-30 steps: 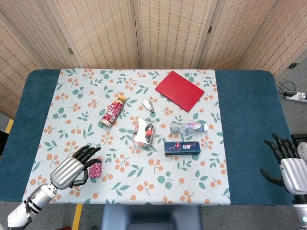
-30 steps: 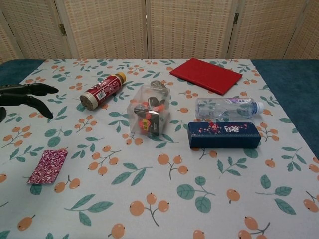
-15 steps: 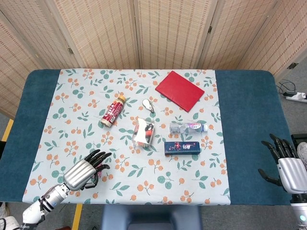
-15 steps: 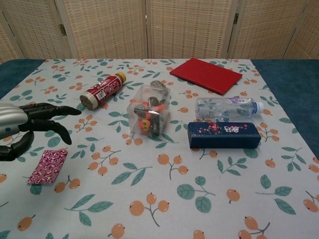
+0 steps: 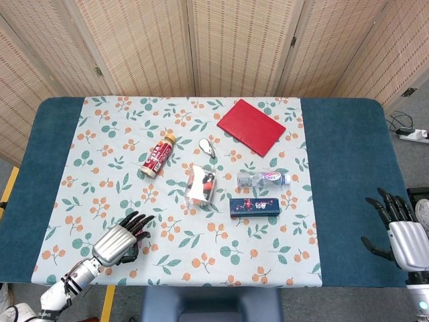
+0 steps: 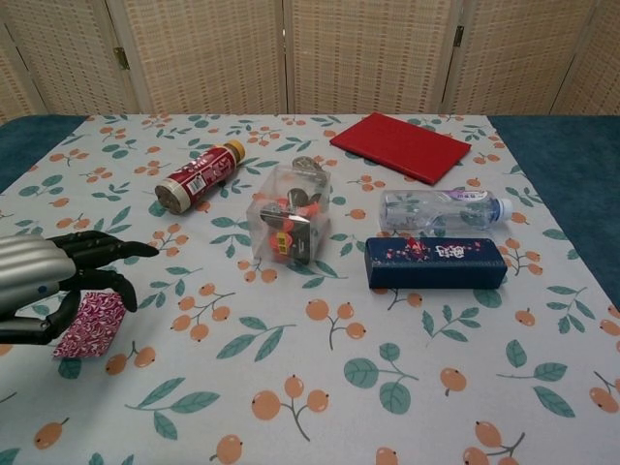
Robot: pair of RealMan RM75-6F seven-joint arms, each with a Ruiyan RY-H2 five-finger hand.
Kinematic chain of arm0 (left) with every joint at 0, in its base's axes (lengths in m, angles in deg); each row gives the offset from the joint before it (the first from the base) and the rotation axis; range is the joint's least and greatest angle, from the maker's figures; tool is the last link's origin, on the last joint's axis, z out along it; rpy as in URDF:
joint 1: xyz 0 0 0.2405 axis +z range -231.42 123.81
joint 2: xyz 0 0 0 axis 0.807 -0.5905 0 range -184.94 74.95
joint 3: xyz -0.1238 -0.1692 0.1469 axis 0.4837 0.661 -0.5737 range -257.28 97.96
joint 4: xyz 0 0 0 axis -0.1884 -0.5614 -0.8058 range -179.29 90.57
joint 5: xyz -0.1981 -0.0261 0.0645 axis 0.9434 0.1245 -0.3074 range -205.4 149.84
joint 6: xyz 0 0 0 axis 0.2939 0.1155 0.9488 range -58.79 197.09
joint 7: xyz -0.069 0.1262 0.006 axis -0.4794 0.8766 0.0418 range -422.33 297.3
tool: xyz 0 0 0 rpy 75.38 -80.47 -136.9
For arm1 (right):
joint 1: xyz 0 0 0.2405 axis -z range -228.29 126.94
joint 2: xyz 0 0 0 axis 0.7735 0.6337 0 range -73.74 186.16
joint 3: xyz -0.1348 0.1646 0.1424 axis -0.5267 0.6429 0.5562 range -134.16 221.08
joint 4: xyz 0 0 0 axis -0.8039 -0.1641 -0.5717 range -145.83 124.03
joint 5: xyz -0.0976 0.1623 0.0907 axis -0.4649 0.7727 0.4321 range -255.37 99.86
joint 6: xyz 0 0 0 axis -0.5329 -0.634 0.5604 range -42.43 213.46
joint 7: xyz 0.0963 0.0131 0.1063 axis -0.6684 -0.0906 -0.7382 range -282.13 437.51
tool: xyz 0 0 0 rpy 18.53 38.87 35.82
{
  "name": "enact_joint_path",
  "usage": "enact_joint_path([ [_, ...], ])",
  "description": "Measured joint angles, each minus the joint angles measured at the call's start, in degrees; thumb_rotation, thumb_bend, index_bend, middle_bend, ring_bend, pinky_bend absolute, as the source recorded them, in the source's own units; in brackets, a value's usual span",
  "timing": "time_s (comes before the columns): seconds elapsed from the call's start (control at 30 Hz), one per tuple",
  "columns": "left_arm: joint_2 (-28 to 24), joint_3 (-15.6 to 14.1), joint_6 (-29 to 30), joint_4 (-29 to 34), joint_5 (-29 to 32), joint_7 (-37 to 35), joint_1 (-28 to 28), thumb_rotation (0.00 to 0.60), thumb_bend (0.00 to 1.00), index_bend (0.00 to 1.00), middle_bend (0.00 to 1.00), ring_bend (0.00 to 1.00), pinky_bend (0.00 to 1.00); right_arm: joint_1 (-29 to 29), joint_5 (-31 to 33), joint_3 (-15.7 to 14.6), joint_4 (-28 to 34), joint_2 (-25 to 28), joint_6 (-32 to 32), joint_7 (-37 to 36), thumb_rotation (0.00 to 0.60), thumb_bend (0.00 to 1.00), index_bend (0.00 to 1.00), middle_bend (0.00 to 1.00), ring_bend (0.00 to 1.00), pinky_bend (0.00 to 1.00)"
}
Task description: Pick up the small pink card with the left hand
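Left hand [image 6: 53,281]: fingers half-curled, empty, poised over small pink card [image 6: 92,325] for a top grasp | right hand [image 5: 400,231]: open, parked aside.

Woven folding screen [image 5: 221,47] behind blue table [image 5: 348,168]; floral tablecloth [image 5: 120,134]; grey floor [image 5: 412,144], power strip [image 5: 414,135].

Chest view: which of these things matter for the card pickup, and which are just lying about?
Job:
small pink card
left robot hand, over the card

Lying about:
red bottle
clear box
water bottle
navy box
red book
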Motion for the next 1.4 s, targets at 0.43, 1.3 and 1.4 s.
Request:
enact_joint_path([
  [0.43, 2.32, -0.24, -0.61, -2.51, 3.12, 2.69, 0.32, 0.077, 0.92, 0.34, 0.00, 0.00, 0.00, 0.01, -0.12, -0.10, -0.02, -0.18, -0.03, 0.11, 0.600, 0.27, 0.15, 0.04, 0.03, 0.00],
  [1.3, 2.65, -0.99, -2.40, -6.13, 8.78, 5.70, 1.49, 0.077, 0.92, 0.34, 0.00, 0.00, 0.00, -0.20, 0.21, -0.03, 0.06, -0.27, 0.38, 0.18, 0.600, 0.27, 0.15, 0.04, 0.03, 0.00],
  [1.4, 2.03, -1.22, -2.21, -6.48, 9.17, 5.22, 1.85, 0.079, 0.92, 0.35, 0.00, 0.00, 0.00, -0.23, 0.24, 0.02, 0.17, -0.28, 0.38, 0.29, 0.600, 0.27, 0.15, 0.04, 0.03, 0.00],
])
